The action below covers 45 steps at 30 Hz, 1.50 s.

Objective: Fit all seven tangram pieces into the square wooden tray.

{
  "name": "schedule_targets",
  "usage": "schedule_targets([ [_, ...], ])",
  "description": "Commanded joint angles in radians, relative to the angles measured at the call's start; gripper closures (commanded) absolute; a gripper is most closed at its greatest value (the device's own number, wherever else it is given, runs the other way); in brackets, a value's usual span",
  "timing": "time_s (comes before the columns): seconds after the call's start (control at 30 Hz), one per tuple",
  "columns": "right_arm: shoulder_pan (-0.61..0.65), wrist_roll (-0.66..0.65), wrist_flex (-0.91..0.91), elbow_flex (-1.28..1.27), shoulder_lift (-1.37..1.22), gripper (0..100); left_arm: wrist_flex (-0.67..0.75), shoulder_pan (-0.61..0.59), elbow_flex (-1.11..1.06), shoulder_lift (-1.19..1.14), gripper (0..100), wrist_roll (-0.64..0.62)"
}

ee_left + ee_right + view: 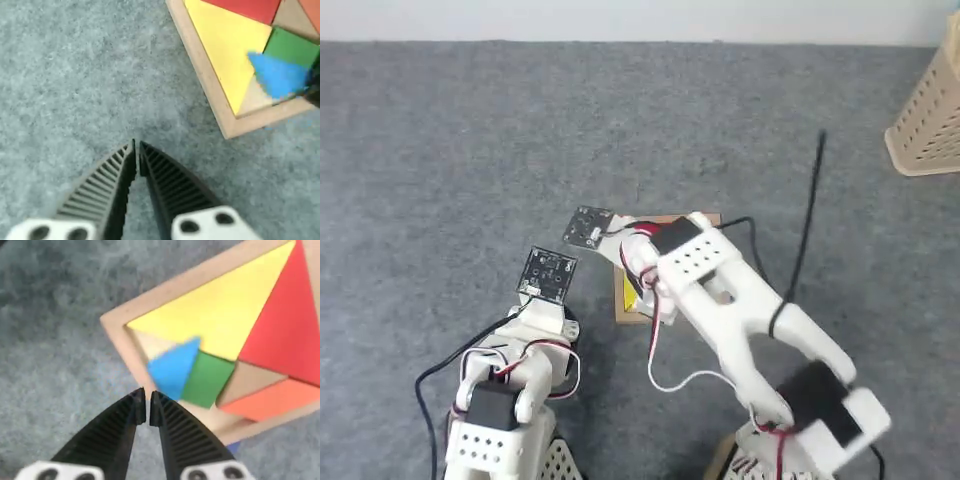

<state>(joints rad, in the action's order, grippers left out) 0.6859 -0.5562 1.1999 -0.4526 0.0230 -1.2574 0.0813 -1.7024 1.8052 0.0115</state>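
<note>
The square wooden tray (115, 335) holds a yellow triangle (220, 310), a red triangle (285, 325), a green square (207, 380) and an orange piece (270, 397). A blue triangle (172, 367) lies tilted over the tray's corner beside the green square, just past my right gripper (147, 396), which is shut with nothing between its fingers. In the high view the right arm covers most of the tray (623, 300). My left gripper (136, 146) is shut over bare carpet, short of the tray (200, 70), where the blue triangle (277, 75) also shows.
Grey carpet surrounds the tray. A tan triangular patch (247, 380) shows between the green and orange pieces. A violet sliver (234, 445) peeks out past the tray's rim. A beige basket (930, 110) stands at the far right, and a black cable (810, 200) runs by it.
</note>
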Motion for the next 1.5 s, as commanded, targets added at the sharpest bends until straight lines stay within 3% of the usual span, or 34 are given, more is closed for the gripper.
schedule_targets([
  [0.0,-0.018,-0.011,-0.028,0.063,-0.027,99.1,-0.006,-0.003,0.018,0.020,99,-0.006],
  [0.13,-0.061,-0.005,-0.028,0.066,-0.033,99.1,-0.006,-0.003,0.018,0.020,99,-0.006],
  [0.27,-0.127,0.104,-0.050,0.094,-0.033,99.1,-0.006,-0.003,0.018,0.020,99,-0.006],
  [0.47,-0.179,0.161,-0.087,0.087,-0.033,99.1,-0.006,-0.003,0.018,0.020,99,-0.006],
  [0.7,-0.171,0.181,-0.200,-0.011,0.013,99.1,-0.006,-0.003,0.018,0.020,99,-0.006],
  [0.9,-0.173,0.307,-0.272,-0.132,0.168,99.1,-0.006,-0.003,0.018,0.020,99,-0.006],
  [1.03,-0.105,0.354,-0.266,-0.147,0.199,98.6,-0.006,-0.003,0.018,0.020,99,-0.006],
  [1.23,-0.036,0.358,-0.263,-0.143,0.143,85.5,-0.006,-0.003,0.018,0.020,99,-0.006],
  [1.47,-0.031,0.356,-0.265,-0.103,0.071,85.8,-0.006,-0.003,0.018,0.020,99,-0.006],
])
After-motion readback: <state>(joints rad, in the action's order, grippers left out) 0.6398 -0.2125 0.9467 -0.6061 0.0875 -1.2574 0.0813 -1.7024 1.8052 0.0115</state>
